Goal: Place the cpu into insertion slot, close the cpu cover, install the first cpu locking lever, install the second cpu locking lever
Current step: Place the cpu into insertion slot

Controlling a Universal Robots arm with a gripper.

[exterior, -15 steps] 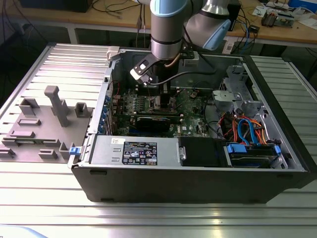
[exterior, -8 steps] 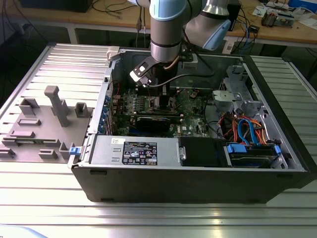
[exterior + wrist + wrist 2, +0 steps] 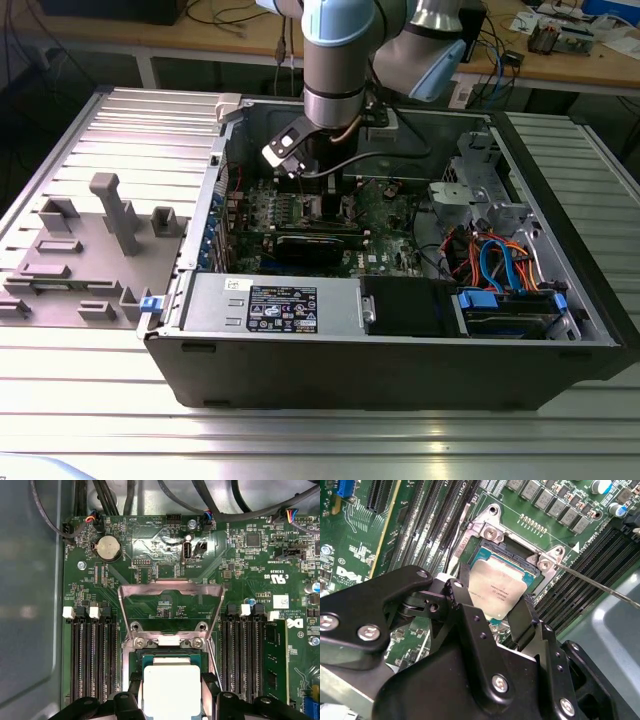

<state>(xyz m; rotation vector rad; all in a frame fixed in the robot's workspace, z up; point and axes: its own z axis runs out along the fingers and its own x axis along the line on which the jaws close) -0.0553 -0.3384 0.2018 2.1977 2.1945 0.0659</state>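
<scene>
Gripper [image 3: 491,599] clamped on the cpu [image 3: 502,587] at the insertion slot [image 3: 490,550] — I'd judge placement under way; cpu cover [image 3: 170,587] stands open, so seating needs square alignment.

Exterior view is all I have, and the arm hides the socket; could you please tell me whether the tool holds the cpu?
Observer: Yes, in the second wrist view the tool is shut on the cpu, right over the insertion slot.
Operator: Thanks; is the cpu cover down?
Observer: No, in the first wrist view the cpu cover is swung open, off the slot.
Operator: And the lever?
Observer: In the second wrist view a thin lever stands free beside the slot.
</scene>
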